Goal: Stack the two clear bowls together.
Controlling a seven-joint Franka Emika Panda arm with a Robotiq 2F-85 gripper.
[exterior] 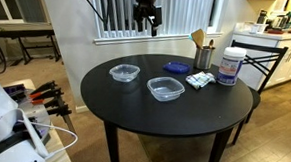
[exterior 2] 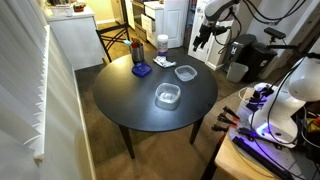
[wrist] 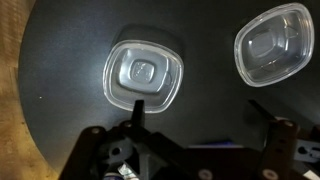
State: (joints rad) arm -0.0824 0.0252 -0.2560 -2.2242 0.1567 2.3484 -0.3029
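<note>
Two clear squarish bowls sit apart on the round black table [exterior: 134,105]. In an exterior view one bowl [exterior: 124,72] is at the back left and the other bowl [exterior: 166,88] is nearer the middle. They also show in an exterior view as a near bowl [exterior 2: 167,96] and a far bowl [exterior 2: 186,73]. In the wrist view one bowl [wrist: 146,77] lies left of centre and the other bowl [wrist: 273,45] at the top right. My gripper [exterior: 145,24] hangs high above the table's far side, open and empty; its fingers [wrist: 203,115] frame bare table.
A flat dark blue disc [exterior: 174,67], a white jar with a white lid [exterior: 229,66], a utensil holder [exterior: 203,56] and a folded checkered cloth [exterior: 198,81] stand at the back right. A chair [exterior: 262,57] is behind the table.
</note>
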